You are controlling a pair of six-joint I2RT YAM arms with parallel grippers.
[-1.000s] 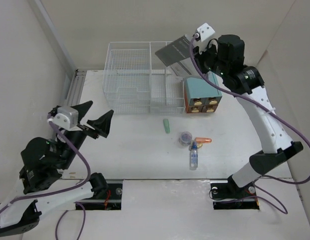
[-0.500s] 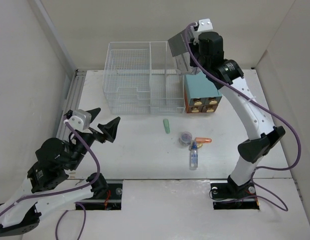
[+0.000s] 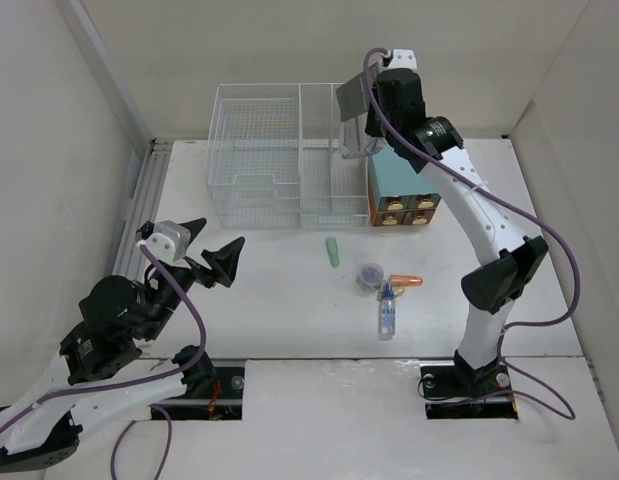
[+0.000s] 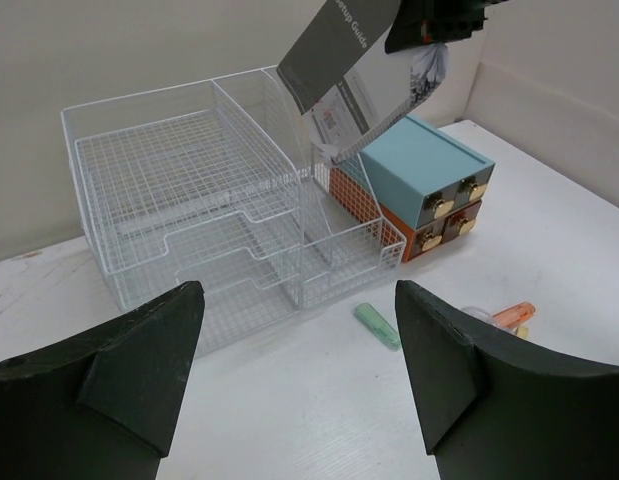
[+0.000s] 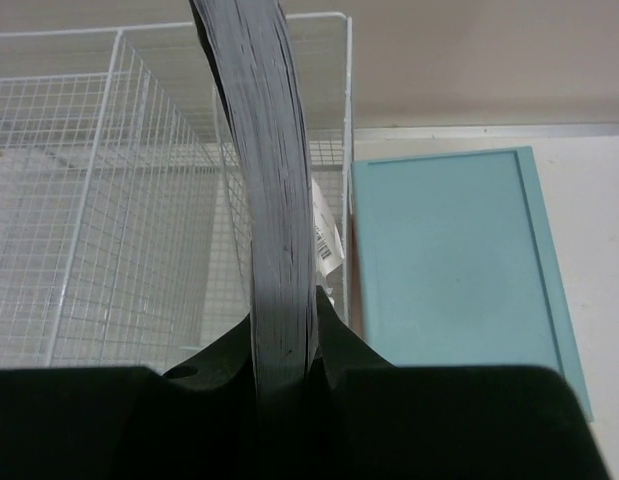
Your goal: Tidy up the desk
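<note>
While the right gripper (image 5: 284,330) is pinched narrow on a grey booklet (image 5: 279,190), it holds it edge-up over the right part of the rack (image 3: 259,150); the booklet is tilted, and its low corner is at the rim of that part; if it is already inside, I cannot tell.

The rack is of white wire and stands at the far side of the desk (image 3: 279,310); its left part is wide and has flat shelves, one above the other; its right part is divided into narrow upright compartments, open at the top.

Just right of the rack stands a teal box (image 3: 404,180); from the right wrist view its flat top is beside the rack wall; if they touch is not clear; on the front it has four small drawers with brass knobs, all pushed in, so what they hold is hidden.

The left gripper (image 3: 222,230) hangs above the near left of the desk, with jaws wide and nothing between them; it points toward the rack.

Loose on the desk, in front of the box, lie a green stick (image 3: 332,251), a small round thing (image 3: 369,277), an orange piece (image 3: 406,281) and a little bottle (image 3: 387,310); the last three are close together, the stick a bit apart, nearer the rack; none of them is in a container.
</note>
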